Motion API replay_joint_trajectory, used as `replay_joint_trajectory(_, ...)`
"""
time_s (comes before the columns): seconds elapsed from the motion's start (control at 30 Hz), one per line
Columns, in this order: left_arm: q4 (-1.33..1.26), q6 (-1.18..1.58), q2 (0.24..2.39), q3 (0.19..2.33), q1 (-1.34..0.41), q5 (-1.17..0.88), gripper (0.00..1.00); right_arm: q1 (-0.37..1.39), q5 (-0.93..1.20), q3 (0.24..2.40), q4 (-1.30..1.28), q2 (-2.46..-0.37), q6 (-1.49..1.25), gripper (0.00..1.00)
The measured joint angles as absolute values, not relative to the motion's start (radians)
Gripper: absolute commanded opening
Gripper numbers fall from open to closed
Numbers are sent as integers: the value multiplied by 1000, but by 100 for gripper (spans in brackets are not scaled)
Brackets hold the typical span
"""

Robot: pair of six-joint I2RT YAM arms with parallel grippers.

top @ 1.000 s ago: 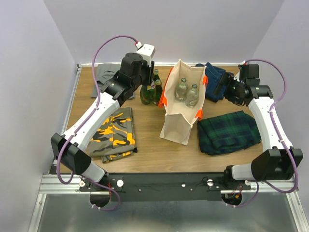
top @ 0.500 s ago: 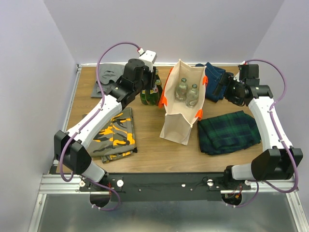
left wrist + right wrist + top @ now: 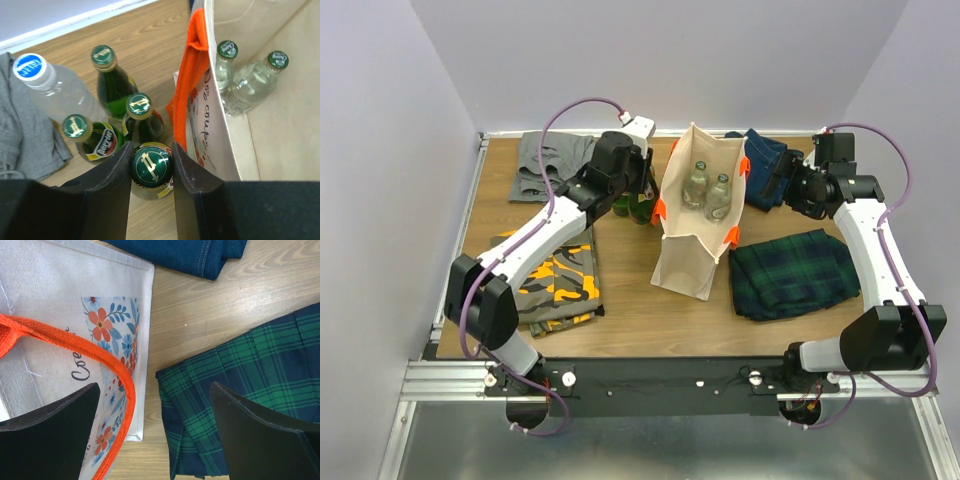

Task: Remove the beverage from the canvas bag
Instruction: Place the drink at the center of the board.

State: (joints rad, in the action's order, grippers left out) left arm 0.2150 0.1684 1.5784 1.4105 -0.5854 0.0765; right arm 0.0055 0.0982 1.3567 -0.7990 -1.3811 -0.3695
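Wooden table (image 3: 620, 310): canvas bag (image 3: 685, 255) upright at centre, two clear bottles (image 3: 696, 184) standing inside. Right gripper (image 3: 155, 386) spread wide, empty, by bag's right side. Left gripper (image 3: 151, 147) pinching green bottle (image 3: 151, 166) at cap, just outside bag's left wall.
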Motion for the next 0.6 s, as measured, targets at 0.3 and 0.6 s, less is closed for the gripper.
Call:
replay_joint_trajectory(0.3,207,161,1634,1411,-632,96,0,6,98,1357,-802,-1388,-369,100)
replay_joint_trajectory(0.6,157,162,1639,1375,-639,137,0,5,98,1357,-803,-1395,-369,100)
